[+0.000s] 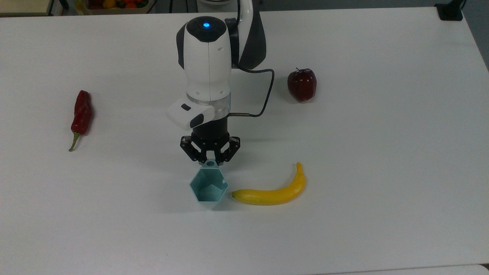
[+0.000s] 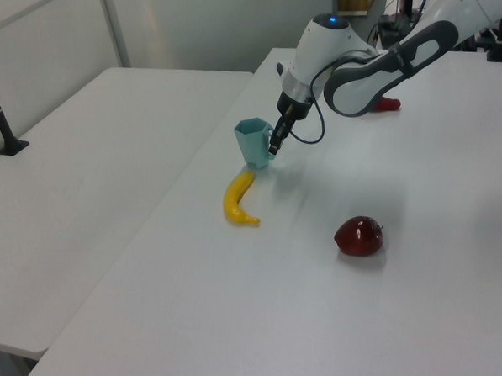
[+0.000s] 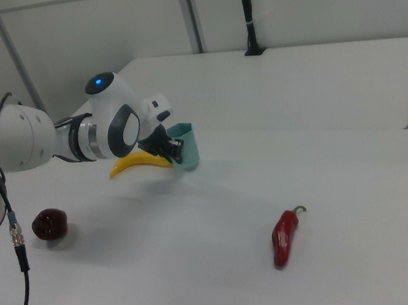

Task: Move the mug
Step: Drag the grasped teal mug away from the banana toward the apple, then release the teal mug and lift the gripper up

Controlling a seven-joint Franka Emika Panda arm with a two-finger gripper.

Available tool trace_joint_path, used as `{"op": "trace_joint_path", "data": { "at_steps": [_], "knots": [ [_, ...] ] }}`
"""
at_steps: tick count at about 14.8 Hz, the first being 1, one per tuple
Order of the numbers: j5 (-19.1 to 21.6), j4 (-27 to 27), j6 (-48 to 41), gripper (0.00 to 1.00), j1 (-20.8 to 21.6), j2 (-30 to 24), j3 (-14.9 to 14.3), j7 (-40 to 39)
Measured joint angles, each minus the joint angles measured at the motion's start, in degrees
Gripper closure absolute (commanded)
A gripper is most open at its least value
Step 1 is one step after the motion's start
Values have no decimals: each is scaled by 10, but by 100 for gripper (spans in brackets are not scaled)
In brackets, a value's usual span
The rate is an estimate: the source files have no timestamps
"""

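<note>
The pale teal faceted mug (image 1: 209, 187) stands upright with its mouth open to the top view, just left of a banana's tip. My gripper (image 1: 210, 160) points down behind it and is shut on the handle down its side. In the left view the mug (image 2: 250, 143) hangs from the gripper (image 2: 273, 145) with its base close to the table. In the right view the mug (image 3: 186, 146) sits just past the gripper (image 3: 174, 150), which partly hides a banana.
A yellow banana (image 1: 273, 193) lies right beside the mug on the top view's right. A dark red apple (image 1: 301, 84) stands further back right. A red chilli (image 1: 81, 114) lies far left. The white table (image 1: 382, 172) has wide bare room around them.
</note>
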Motion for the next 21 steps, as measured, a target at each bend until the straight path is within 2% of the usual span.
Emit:
{"op": "trace_joint_path", "data": {
  "at_steps": [3,5,11,14,17,18,19,20,21],
  "knots": [
    [-1,-25,0,98,-1,-39,0,0],
    [-1,-71,-6,99,-3,-87,0,0],
    [-1,-295,-14,99,-2,-259,0,0],
    [-2,-389,-14,99,2,-312,0,0],
    [-2,-444,-14,98,2,-342,0,0],
    [-2,-454,-14,93,2,-346,0,0],
    [-2,-458,-13,79,2,-349,0,0],
    [-2,-459,-13,73,2,-350,0,0],
    [-2,-460,-13,59,2,-350,0,0]
  ]
}}
